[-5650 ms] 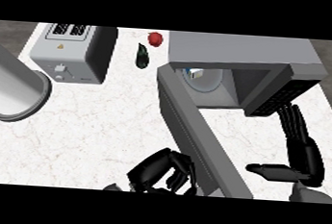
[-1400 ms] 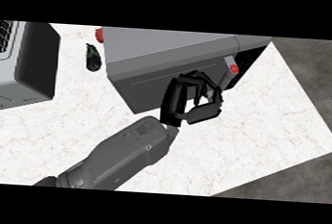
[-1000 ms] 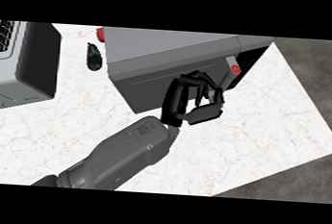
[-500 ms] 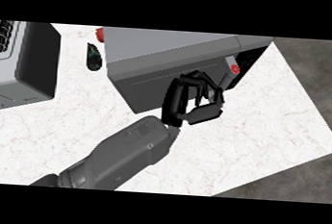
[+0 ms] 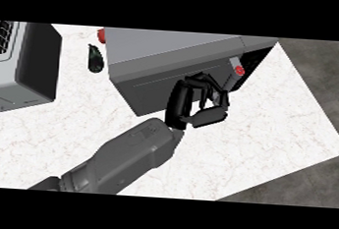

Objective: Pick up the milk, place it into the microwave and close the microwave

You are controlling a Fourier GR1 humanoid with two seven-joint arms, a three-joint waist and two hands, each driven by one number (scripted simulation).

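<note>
Left hand (image 5: 199,102) sits at the centre of the frame, its grey forearm (image 5: 122,160) running up from the lower left. Its fingers are curled over with nothing visible inside them, and the knuckles and thumb lie against the dark front door (image 5: 156,88) of the microwave (image 5: 176,48). The right hand does not show.

The milk is nowhere in view. No milk stands on the white counter (image 5: 274,123), so it is most likely already inside, behind the door and just beyond the hand. The door looks flush, or very nearly so, with the microwave body. The coming move therefore turns on a push straight away from the robot, toward the upper part of the frame, and nothing stands between hand and door.

Just right of the fingers is the dark control strip, beside the grey door handle with its red end (image 5: 238,70), close enough to be pressed by a sideways slip. A toaster (image 5: 22,68) stands at the left edge, well apart from the hand. Farther up, a dark aubergine-like item (image 5: 96,59) lies between the toaster and the microwave, and a small red object (image 5: 102,33) sits beyond it.
</note>
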